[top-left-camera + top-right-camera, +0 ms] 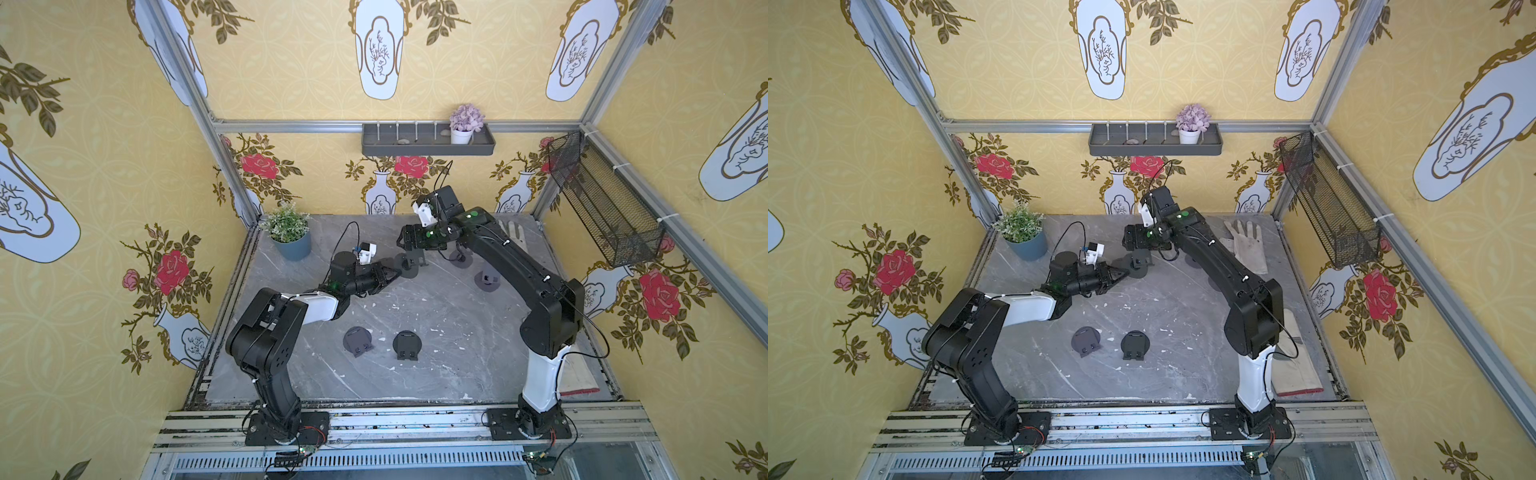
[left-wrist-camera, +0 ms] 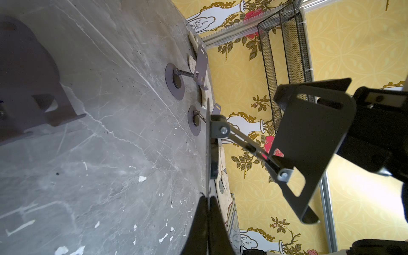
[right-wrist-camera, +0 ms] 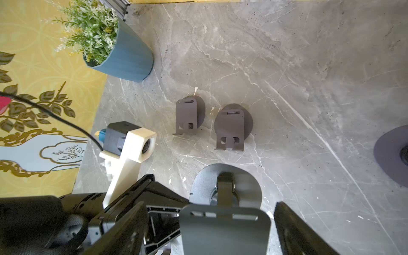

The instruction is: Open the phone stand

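A dark grey phone stand (image 1: 409,264) (image 1: 1138,264) is at mid-table, unfolded: its arm slants up from the round base (image 3: 227,183) to the raised plate (image 2: 309,136) (image 3: 225,229). My left gripper (image 1: 397,272) (image 2: 207,198) is shut on the thin rim of that base, reaching in from the left. Above the stand, my right gripper (image 1: 411,245) (image 3: 210,212) is open. Its fingers (image 3: 298,229) stand on either side of the plate without clamping it, and a clear gap shows on one side.
Two folded stands (image 1: 357,340) (image 1: 407,344) lie near the front. Two unfolded ones (image 1: 460,259) (image 1: 487,280) stand under the right arm. A potted plant (image 1: 289,232) sits back left, a glove (image 1: 1246,245) back right, and a wire basket (image 1: 602,199) hangs on the right wall.
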Robot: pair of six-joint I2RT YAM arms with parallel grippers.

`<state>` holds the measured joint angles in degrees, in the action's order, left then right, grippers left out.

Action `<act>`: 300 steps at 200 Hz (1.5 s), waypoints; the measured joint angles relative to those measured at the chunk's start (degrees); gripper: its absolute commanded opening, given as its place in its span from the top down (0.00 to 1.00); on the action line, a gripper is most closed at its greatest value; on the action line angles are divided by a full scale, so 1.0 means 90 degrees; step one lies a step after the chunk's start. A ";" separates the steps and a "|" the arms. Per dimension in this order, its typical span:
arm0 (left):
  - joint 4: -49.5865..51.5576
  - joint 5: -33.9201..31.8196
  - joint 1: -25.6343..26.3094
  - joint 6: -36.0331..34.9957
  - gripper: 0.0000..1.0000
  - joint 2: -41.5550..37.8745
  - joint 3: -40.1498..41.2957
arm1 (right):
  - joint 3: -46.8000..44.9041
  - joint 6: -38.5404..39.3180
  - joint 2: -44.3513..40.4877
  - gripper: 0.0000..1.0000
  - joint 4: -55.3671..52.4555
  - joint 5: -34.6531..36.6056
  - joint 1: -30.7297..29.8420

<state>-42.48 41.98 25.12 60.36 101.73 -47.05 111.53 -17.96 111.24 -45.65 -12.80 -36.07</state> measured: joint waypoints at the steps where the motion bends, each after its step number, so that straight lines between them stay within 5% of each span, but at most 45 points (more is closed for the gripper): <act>1: 0.0000 0.0000 0.0000 0.0000 1.00 0.0000 0.0000 | 0.0012 0.0002 0.0010 0.10 -0.0005 0.0000 -0.0002; 72: 0.0012 0.0005 0.0000 -0.0002 1.00 -0.0002 0.0000 | 0.0233 0.0168 0.0216 0.40 -0.0289 0.0437 -0.0163; 136: -0.0070 0.0085 0.0002 0.0005 1.00 0.0000 -0.0007 | 0.0197 0.0175 0.0022 0.41 -0.0427 0.0991 -0.0321; 300: -0.2283 0.0792 0.0015 0.0792 1.00 0.0510 0.0206 | -0.2047 -0.0095 -0.2101 0.44 0.0622 0.2737 -0.1156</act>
<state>-63.02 49.10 25.26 67.48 106.32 -45.19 93.10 -18.81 92.33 -40.05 11.84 -46.48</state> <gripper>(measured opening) 0.049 0.597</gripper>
